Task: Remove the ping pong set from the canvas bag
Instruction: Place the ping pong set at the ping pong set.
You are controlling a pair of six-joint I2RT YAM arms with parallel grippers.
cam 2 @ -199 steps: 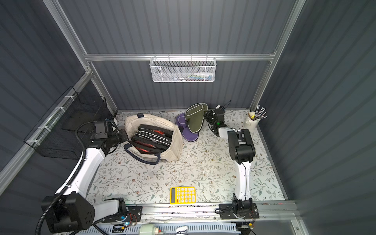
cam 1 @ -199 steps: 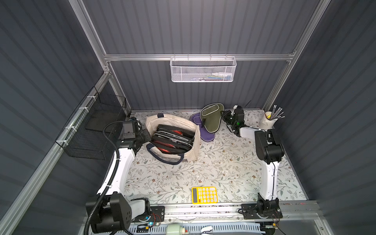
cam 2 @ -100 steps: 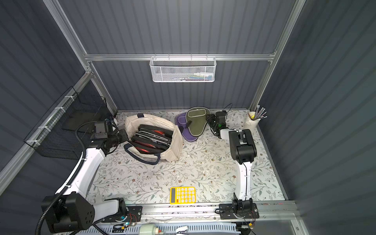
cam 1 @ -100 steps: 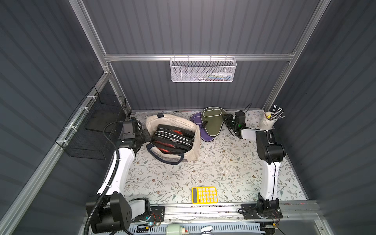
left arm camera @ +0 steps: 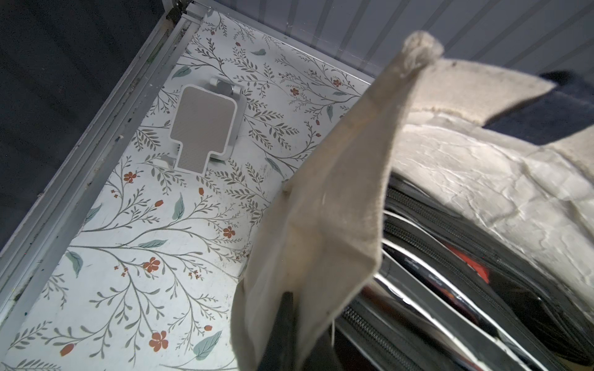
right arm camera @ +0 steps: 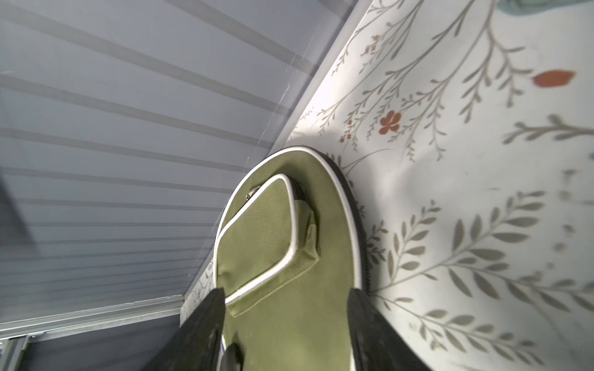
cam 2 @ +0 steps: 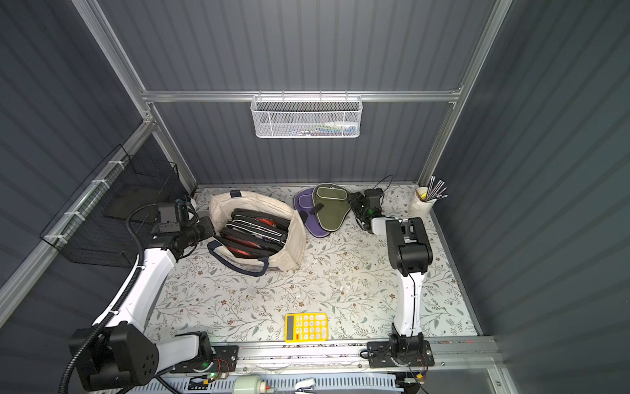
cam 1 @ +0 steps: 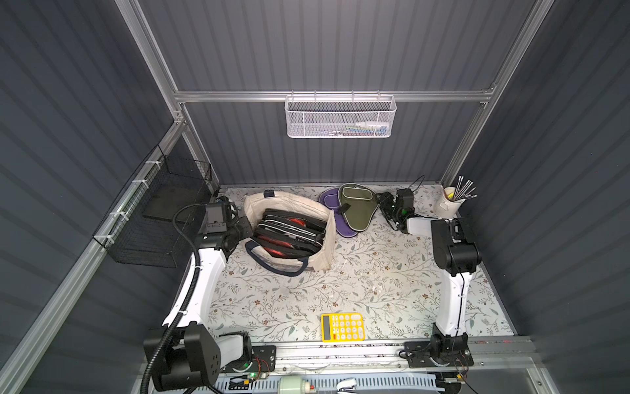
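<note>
Olive paddle case (cam 1: 356, 208) lowered flat near back wall (cam 1: 324, 160); right jaws parted.

There was one bag (cam 1: 325, 245), with black cases (cam 1: 289, 232) inside, too packed to count. Right of it lay two: one olive case (cam 1: 356, 208), one purple case (cam 1: 345, 229). One calculator (cam 1: 342, 327), one cup (cam 1: 446, 204), one white basket (cam 1: 339, 117), one black basket (cam 1: 153, 232).

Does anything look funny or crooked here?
The green case lies crooked, half on top of the purple case instead of flat on the table. The left claw pinches the edge of the bag into a point.
</note>
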